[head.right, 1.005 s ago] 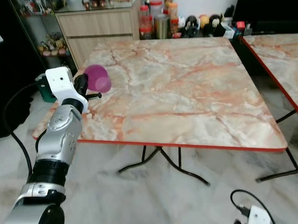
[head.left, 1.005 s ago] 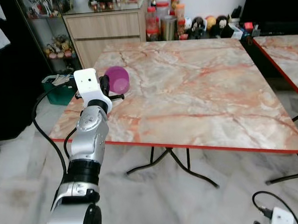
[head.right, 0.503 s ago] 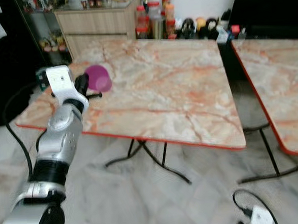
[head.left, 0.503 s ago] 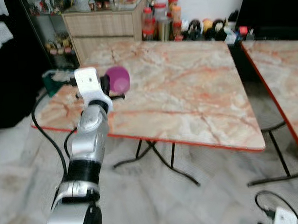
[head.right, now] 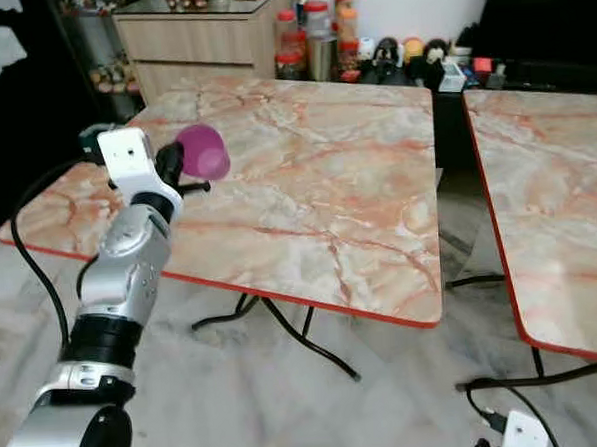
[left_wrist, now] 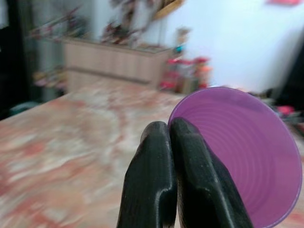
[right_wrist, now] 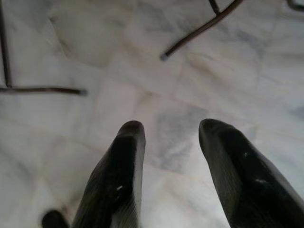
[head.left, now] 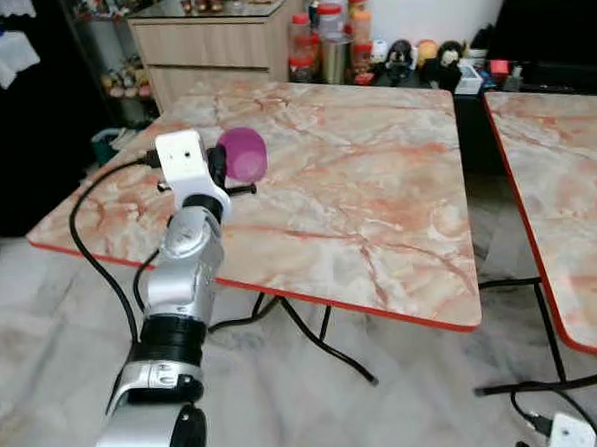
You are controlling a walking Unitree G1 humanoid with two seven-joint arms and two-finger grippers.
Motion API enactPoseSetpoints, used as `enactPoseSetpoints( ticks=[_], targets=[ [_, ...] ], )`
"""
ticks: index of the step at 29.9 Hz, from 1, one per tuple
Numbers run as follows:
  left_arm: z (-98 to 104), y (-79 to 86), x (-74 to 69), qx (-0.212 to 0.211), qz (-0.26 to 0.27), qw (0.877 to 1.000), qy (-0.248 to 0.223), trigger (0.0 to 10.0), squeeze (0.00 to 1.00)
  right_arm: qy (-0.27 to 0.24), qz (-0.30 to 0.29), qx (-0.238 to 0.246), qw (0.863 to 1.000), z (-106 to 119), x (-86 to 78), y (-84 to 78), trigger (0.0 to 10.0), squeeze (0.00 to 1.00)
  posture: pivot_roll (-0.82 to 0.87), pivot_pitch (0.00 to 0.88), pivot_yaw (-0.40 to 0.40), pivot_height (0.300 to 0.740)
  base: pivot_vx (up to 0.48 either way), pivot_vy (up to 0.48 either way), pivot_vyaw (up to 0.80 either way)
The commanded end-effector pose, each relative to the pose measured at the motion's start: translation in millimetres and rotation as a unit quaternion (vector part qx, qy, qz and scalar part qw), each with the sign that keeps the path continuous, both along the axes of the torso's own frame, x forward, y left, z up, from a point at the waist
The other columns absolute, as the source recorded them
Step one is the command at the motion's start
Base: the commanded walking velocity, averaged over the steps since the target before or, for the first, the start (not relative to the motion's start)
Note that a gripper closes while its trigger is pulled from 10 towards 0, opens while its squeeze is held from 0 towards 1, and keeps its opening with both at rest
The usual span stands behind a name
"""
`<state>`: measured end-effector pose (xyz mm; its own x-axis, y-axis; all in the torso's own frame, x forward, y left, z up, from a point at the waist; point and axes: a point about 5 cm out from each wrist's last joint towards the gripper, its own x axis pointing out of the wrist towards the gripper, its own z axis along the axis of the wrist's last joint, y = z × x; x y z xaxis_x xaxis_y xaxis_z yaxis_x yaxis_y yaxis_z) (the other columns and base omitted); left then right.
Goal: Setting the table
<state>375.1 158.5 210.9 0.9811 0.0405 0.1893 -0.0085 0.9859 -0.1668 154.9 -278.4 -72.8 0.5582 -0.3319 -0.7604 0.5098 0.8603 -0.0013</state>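
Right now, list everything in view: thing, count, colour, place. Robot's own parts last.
Cup: one, purple, held above the near table's left side.
Tables: two, pink-veined marble tops with red edges; near table ahead, second table to its right.
Cabinet: one, light wood, behind the near table.
Jars: several, red-lidded, on a low stand beside the cabinet.
Floor: grey-white marble.
Left gripper: fingers shut on the cup's rim.
Right gripper: open, hanging idle over the floor.

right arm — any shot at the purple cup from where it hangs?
Probably not. The right tool hangs open, low over the floor, while the purple cup is pinched by its rim in the left tool, up above the table's far left side.
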Motion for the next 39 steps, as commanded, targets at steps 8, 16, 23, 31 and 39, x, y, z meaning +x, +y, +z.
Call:
enactPoseSetpoints(
  ticks=[8, 16, 23, 31, 39],
  targets=[
    [6.3, -13.2, 0.7, 0.003, -0.023, 1.0, -0.01, 10.0, 0.0, 0.019, -0.019, 0.007, 1.0, -3.8, -11.4, -3.6, 10.0, 0.0, 0.05, 0.011, 0.004, 0.74, 0.25, -0.375, -0.28],
    [7.6, -13.2, 1.2, 0.004, -0.024, 1.0, -0.013, 10.0, 0.0, 0.025, -0.007, 0.008, 1.0, -4.3, -11.7, -3.1, 10.0, 0.0, 0.05, 0.01, 0.003, 0.74, 0.248, -0.371, -0.66],
    [8.8, -11.8, 1.3, 0.005, -0.022, 1.0, -0.014, 10.0, 0.0, 0.03, -0.005, 0.008, 0.999, -4.5, -11.8, -3.2, 10.0, 0.0, 0.05, 0.021, 0.005, 0.74, 0.246, -0.374, -0.64],
    [9.3, -12.2, 1.7, 0.004, -0.022, 1.0, -0.014, 10.0, 0.0, 0.031, -0.004, 0.009, 0.999, -4.4, -11.5, -3.2, 10.0, 0.0, 0.05, 0.025, 0.005, 0.74, 0.245, -0.377, -0.64],
    [10.0, -12.6, 1.6, 0.004, -0.021, 1.0, -0.015, 10.0, 0.0, 0.027, 0.0, 0.009, 1.0, -3.8, -10.6, -3.4, 10.0, 0.0, 0.06, 0.026, 0.004, 0.736, 0.245, -0.375, -0.5]
  ],
)
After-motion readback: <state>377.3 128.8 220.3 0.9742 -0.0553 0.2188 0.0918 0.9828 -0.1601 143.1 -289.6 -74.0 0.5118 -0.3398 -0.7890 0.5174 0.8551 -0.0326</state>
